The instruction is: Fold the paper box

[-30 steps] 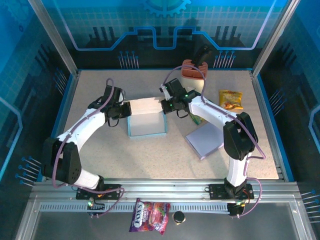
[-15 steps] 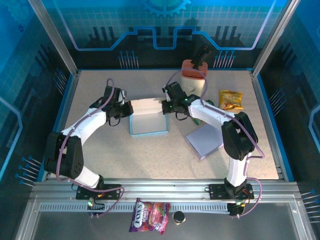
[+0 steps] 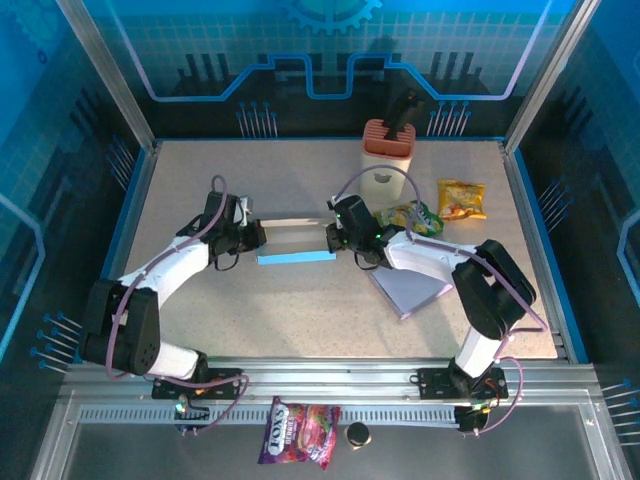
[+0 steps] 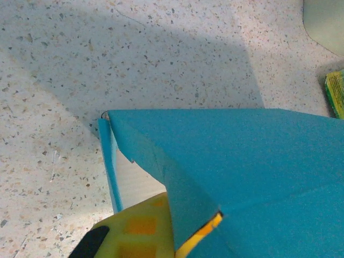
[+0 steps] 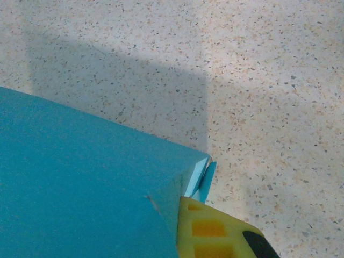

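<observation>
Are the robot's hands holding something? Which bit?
Yes, the blue paper box: left gripper pinches its left end, right gripper its right end.

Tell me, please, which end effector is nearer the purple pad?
Right. The right end effector grips the paper box beside the purple pad; the left end effector holds its far end.

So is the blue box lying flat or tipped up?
Tipped up, it seems: from above the paper box looks like a narrow blue strip.
</observation>
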Controlling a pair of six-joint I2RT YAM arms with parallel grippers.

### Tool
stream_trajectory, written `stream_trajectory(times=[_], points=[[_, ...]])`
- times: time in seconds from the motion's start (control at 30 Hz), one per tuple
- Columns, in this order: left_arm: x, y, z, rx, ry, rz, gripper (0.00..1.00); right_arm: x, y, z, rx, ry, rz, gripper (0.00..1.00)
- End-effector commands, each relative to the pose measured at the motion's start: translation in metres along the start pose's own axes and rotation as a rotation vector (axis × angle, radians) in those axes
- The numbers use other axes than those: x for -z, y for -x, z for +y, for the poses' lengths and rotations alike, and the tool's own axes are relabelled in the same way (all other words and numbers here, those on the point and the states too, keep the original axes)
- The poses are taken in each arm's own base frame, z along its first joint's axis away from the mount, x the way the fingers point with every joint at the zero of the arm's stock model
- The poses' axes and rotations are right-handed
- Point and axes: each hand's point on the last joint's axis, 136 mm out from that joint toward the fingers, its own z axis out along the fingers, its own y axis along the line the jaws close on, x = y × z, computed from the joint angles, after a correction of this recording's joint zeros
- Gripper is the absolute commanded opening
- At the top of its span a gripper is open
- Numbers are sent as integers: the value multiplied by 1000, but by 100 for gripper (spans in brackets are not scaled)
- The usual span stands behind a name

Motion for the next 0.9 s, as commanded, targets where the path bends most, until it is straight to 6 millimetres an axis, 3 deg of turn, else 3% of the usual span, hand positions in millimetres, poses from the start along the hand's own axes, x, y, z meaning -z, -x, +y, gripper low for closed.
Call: stream_trajectory(times=[0.0, 0.13, 0.33, 0.47, 0.7, 0.87], points=[[1, -11, -6, 36, -42, 16, 0, 8, 5, 11, 9, 20, -28, 2], [2, -16, -1, 37, -12, 21, 0, 16, 0, 12, -20, 11, 36, 15], [1, -21, 7, 32, 69, 26, 0, 49, -17, 15, -184, 22, 183, 52], [1, -24, 9, 23, 123, 12, 0, 74, -32, 19, -343, 56, 242, 67], [1, -27, 8, 22, 161, -11, 0, 108, -43, 17, -602, 99, 248, 73], [2, -30, 3, 13, 163, -23, 0, 136, -22, 23, -945, 137, 140, 71]])
